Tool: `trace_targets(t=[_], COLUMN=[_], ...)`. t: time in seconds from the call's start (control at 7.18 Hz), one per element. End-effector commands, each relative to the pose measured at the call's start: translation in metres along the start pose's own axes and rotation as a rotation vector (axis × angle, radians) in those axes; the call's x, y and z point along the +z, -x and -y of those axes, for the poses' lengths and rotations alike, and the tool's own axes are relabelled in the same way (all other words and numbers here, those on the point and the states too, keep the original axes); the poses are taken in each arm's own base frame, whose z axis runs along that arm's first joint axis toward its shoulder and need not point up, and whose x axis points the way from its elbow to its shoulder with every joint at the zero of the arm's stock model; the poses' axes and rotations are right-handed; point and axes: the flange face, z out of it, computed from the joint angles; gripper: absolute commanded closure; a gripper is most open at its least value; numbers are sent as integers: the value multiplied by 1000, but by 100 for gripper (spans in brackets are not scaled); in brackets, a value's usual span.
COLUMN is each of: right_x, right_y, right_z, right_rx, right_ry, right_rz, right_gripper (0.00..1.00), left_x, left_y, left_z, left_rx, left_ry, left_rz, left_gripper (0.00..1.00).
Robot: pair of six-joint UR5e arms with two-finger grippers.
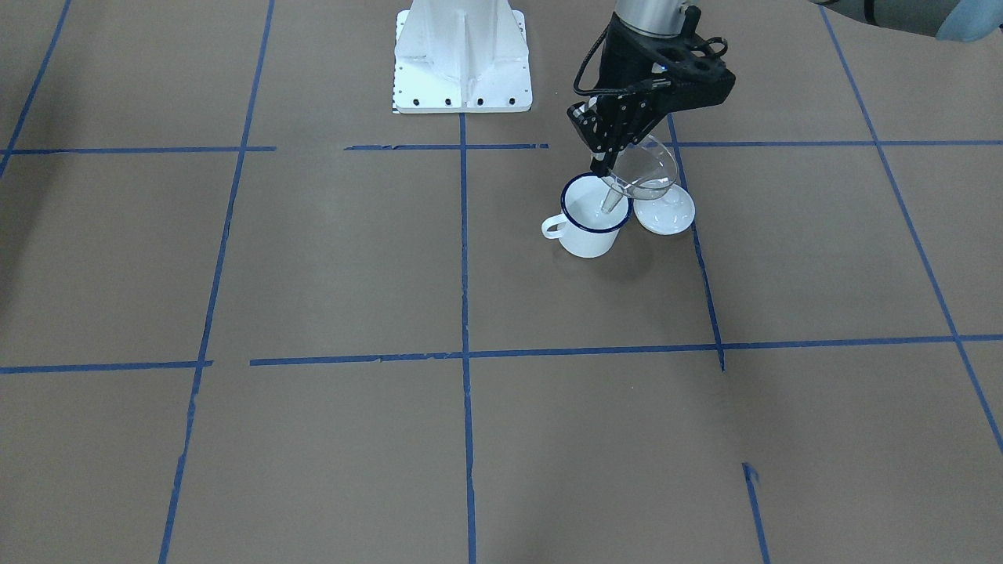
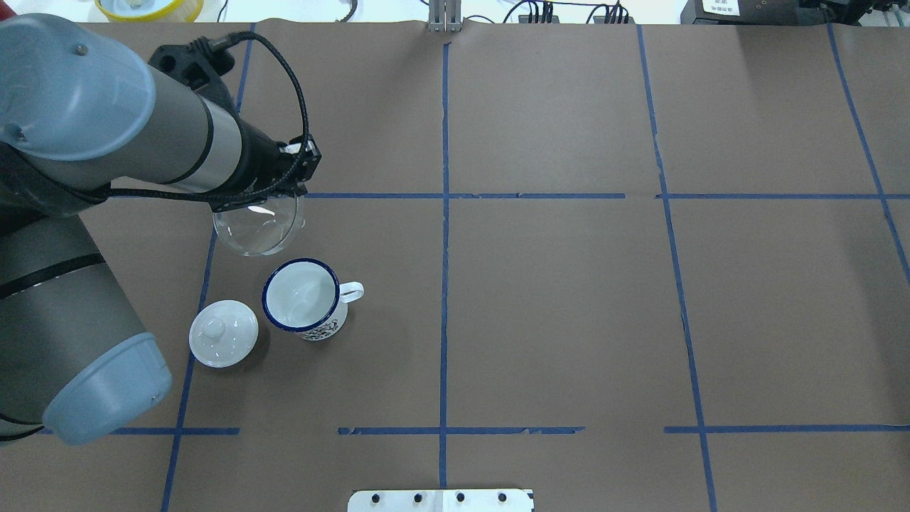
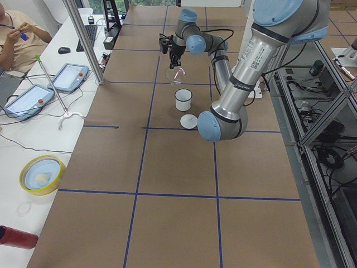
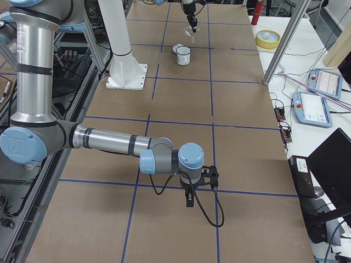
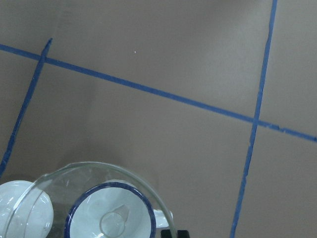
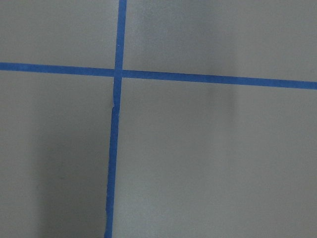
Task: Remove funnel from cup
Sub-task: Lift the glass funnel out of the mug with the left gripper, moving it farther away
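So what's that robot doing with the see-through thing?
The robot's left hand is pinching the rim of a clear funnel and holding it tilted in the air above a white enamel mug. The spout looks clear of the mug, so the funnel is out. The mug stands on the table beside a knobbed white lid. The right arm is far from them, touching nothing.

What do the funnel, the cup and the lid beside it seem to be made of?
The funnel: clear, glossy plastic or glass; the table shows through it. The cup: probably white enamelled metal, given its thin dark blue rim. The lid: glossy white, ceramic or enamel; unclear.
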Motion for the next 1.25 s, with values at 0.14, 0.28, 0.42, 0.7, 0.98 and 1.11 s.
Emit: trace_targets(t=[0.14, 0.28, 0.42, 0.7, 0.98, 1.11], right_x=[0, 0, -1, -1, -1, 0], right_y=[0, 0, 0, 0, 0, 0], right_z=[0, 0, 0, 0, 0, 0], right_rx=[0, 2, -1, -1, -1, 0], right_ry=[0, 0, -1, -1, -1, 0], right_rz=[0, 0, 0, 0, 0, 0], right_gripper=[0, 0, 0, 0, 0, 0], left_x=[87, 129, 177, 251, 257, 269], left_y=[-9, 2, 20, 60, 64, 73], left_z=[59, 73, 87, 109, 109, 109], left_rx=[-471, -541, -587, -635, -622, -619], left_ry=[-283, -324, -366, -448, -454, -463], left_rz=[-314, -341, -368, -437, -422, -396], left_gripper=[100, 100, 100, 100, 94, 89])
